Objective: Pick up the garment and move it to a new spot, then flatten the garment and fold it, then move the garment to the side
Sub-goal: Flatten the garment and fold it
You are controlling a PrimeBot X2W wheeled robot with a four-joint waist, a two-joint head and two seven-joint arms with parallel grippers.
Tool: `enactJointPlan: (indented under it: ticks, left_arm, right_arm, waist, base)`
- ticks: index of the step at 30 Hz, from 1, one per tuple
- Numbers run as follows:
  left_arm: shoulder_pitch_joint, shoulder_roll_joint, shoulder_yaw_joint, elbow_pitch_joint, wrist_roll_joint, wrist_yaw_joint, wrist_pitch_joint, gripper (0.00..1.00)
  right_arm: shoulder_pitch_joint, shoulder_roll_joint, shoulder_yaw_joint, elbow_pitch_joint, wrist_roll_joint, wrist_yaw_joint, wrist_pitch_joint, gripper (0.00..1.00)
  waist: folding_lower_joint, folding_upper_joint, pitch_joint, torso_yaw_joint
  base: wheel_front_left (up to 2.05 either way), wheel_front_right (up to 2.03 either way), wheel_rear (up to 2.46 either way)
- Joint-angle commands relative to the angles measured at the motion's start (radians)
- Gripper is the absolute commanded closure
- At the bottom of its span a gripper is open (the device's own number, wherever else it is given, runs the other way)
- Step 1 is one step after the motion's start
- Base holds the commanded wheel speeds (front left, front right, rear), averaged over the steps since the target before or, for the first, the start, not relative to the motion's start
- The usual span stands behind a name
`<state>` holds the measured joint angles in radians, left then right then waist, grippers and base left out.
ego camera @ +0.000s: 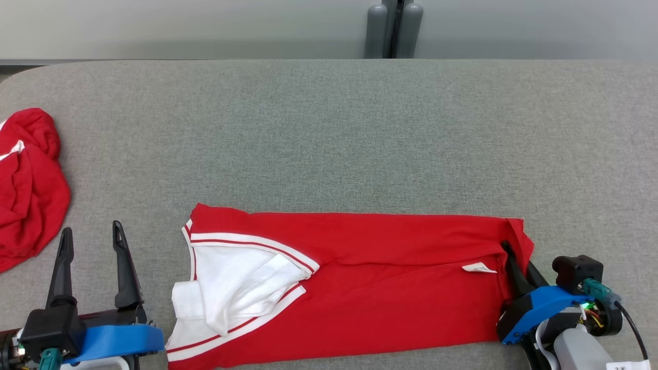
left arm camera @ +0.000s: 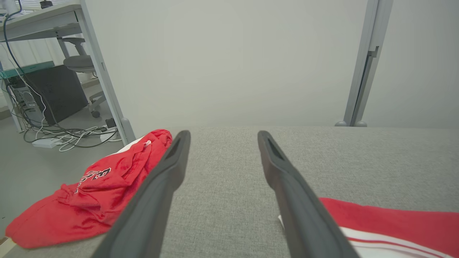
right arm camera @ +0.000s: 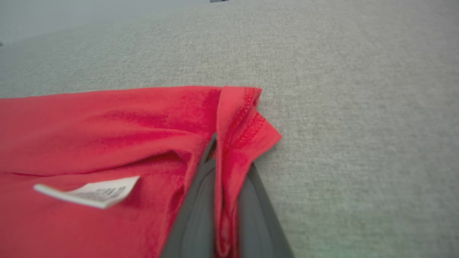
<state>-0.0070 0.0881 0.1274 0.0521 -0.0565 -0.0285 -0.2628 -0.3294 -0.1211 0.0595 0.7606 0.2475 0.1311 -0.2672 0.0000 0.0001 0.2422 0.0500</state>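
Red shirt [ego camera: 370, 277], already folded into a long narrow band, lies across the near part of a grey cloth-covered table [ego camera: 329, 128]. Its long axis runs side to side in the head view. The collar end [ego camera: 231, 288], showing white lining and white striped trim, points to the robot's left, and the hem end points to its right. A small white care label [ego camera: 478, 267] sits near the hem end.

At that hem end the right gripper [ego camera: 515, 259] has its two dark fingers [right arm camera: 195, 215] pressed together on a pinch of red fabric at the far corner. The right wrist view shows a fold of cloth squeezed between them. The left gripper [ego camera: 92, 228] hovers just beside the collar end, on its left, fingers spread wide and holding nothing. It does not touch the shirt.

A second red garment [ego camera: 28, 180] lies crumpled at the table's far left edge, well apart from the folded shirt.

The next fold likely brings the hem end leftward along the band toward the collar, so the right arm, already gripping, leads.
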Motion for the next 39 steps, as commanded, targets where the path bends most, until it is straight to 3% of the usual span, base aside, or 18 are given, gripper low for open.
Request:
enactJointPlan:
  ticks: [1,7,14,19,28,39]
  left_arm:
    - [-0.005,-0.005,0.008,0.000,0.009,-0.006,-0.003,0.00]
    - [0.005,-0.010,0.017,-0.005,0.025,-0.014,-0.003,0.00]
    - [0.010,-0.009,0.025,0.002,0.042,-0.020,-0.003,0.00]
    - [0.015,-0.010,0.027,0.003,0.046,-0.019,-0.003,0.00]
    - [0.016,-0.014,0.019,0.014,0.050,-0.022,-0.003,0.00]
    - [0.011,-0.016,0.008,0.029,0.048,-0.026,-0.003,0.00]
  right_arm:
    - [0.016,-0.013,-0.019,0.005,-0.002,-0.001,0.007,1.00]
    - [0.015,-0.063,-0.092,-0.071,-0.018,-0.001,0.003,1.00]
    - [0.014,-0.188,-0.189,-0.085,-0.049,-0.001,0.003,1.00]
    - [-0.007,-0.217,-0.191,-0.085,-0.058,0.000,0.012,1.00]
    - [0.015,-0.123,-0.089,-0.194,-0.010,0.000,0.028,1.00]
    - [0.008,0.009,0.128,-0.341,0.079,0.000,0.055,1.00]
  waist:
    - [0.0000,-0.0001,-0.006,-0.004]
    - [0.0000,-0.0001,-0.015,-0.018]
    - [0.0000,-0.0001,-0.027,-0.040]
    - [0.0000,-0.0001,-0.036,-0.060]
    - [0.0000,-0.0001,-0.048,-0.073]
    - [0.0000,-0.0001,-0.056,-0.060]
  base:
    - [0.00,0.00,0.00]
    - [0.00,0.00,0.00]
    - [0.00,0.00,0.00]
    - [0.00,0.00,0.00]
    - [0.00,0.00,0.00]
    - [0.00,0.00,0.00]
